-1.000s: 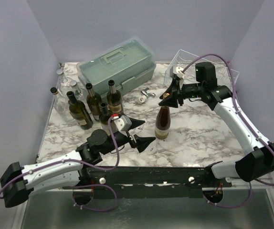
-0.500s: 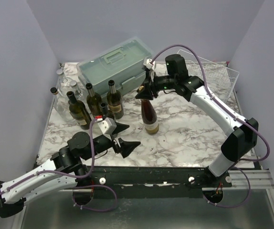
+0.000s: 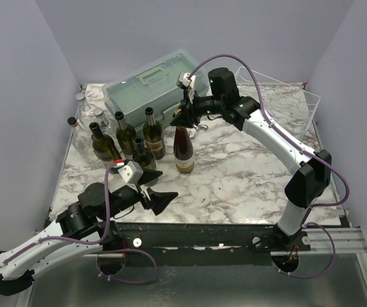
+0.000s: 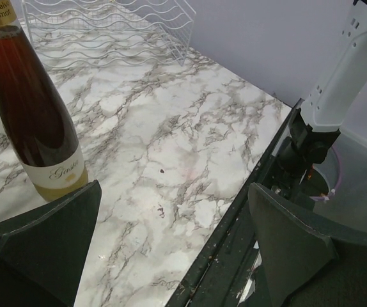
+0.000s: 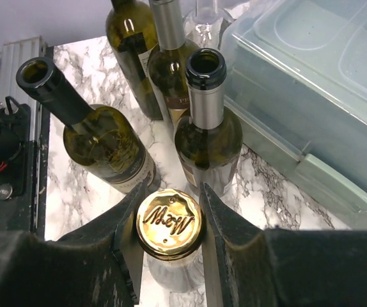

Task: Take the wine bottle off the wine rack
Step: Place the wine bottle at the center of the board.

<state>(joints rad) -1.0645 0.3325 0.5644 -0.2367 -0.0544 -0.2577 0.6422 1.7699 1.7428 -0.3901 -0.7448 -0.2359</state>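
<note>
Near the middle of the overhead frame, the wine bottle (image 3: 184, 153) stood upright on the marble counter (image 3: 247, 176), well apart from the wine rack (image 3: 279, 96) at the upper right; the task's main demand looked already met, since the bottle was off the wire cradles and no bottle lay in the part of the rack that showed. Whether its base bore fully on the counter or hung just above it could not be told from these views; the right hand (image 3: 183, 121) reached in from the side and pinched the neck just under the gold cap, one finger on each side, as the right wrist view showed plainly. That hold made sense to me: the neck is the only part slim enough for the fingers to span, and a grip at the top lets the bottle hang plumb so that it can be set down flat. It stood just beside a cluster of dark green bottles (image 3: 123, 137) at centre left, with the pale green toolbox (image 3: 155, 86) behind; the spot seemed chosen to join that group, though so close a neighbour would call for a straight upward exit after release, lest a finger tip something. At the lower left the left hand (image 3: 162, 185) was held well up over the counter's near edge, fingers spread wide and holding nothing, facing the bottle's label; I judged it to be merely waiting.
</note>
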